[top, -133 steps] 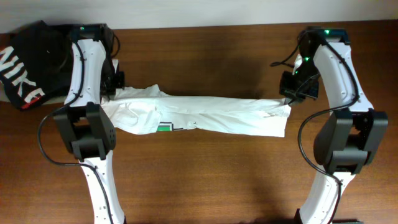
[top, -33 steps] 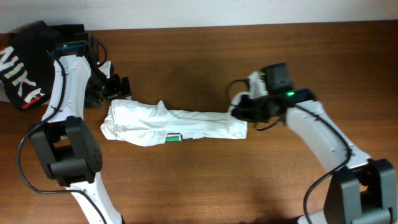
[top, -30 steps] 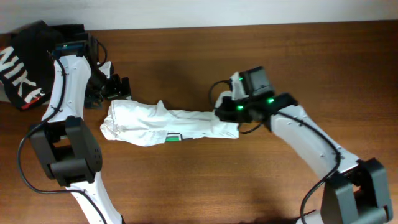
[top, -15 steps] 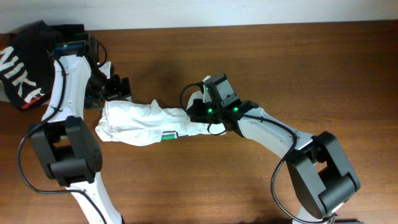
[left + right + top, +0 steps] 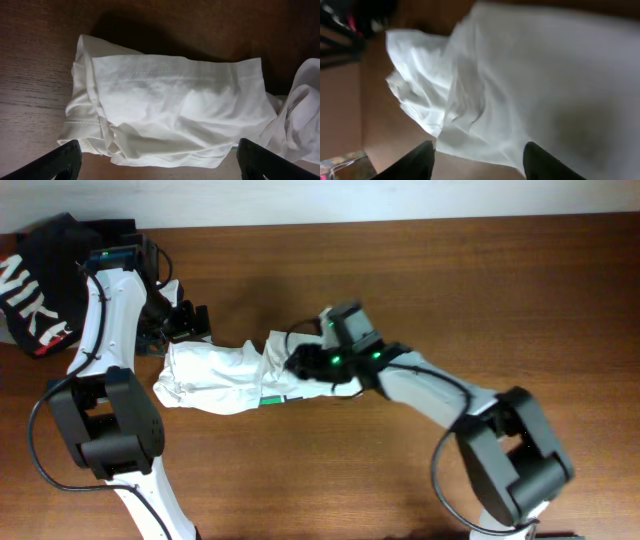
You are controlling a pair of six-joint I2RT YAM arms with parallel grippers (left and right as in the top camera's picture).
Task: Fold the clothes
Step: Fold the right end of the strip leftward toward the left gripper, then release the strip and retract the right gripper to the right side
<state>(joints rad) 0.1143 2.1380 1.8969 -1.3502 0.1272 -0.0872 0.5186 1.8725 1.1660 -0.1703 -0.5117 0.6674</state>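
The white garment [image 5: 222, 373] lies bunched on the wooden table, left of centre, its right end doubled over toward the left and a small green label [image 5: 272, 397] at its front edge. My right gripper [image 5: 300, 362] hovers over that folded end; in the right wrist view the gripper [image 5: 481, 165] has its fingers apart and the cloth [image 5: 520, 85] lies loose below and ahead of them. My left gripper [image 5: 186, 321] stands just behind the garment's left end. In the left wrist view it [image 5: 160, 167] is wide open above the cloth [image 5: 175, 110], holding nothing.
A black garment with white lettering [image 5: 40, 280] is heaped at the table's back left corner, beside the left arm. The table's back edge meets a pale wall [image 5: 330, 200]. Bare wood [image 5: 480, 300] stretches to the right of the white garment.
The right gripper has carried the garment's right end leftward over the rest and has opened its jaws. The left arm has stayed about where it was, but has opened its jaws and let go of the garment.
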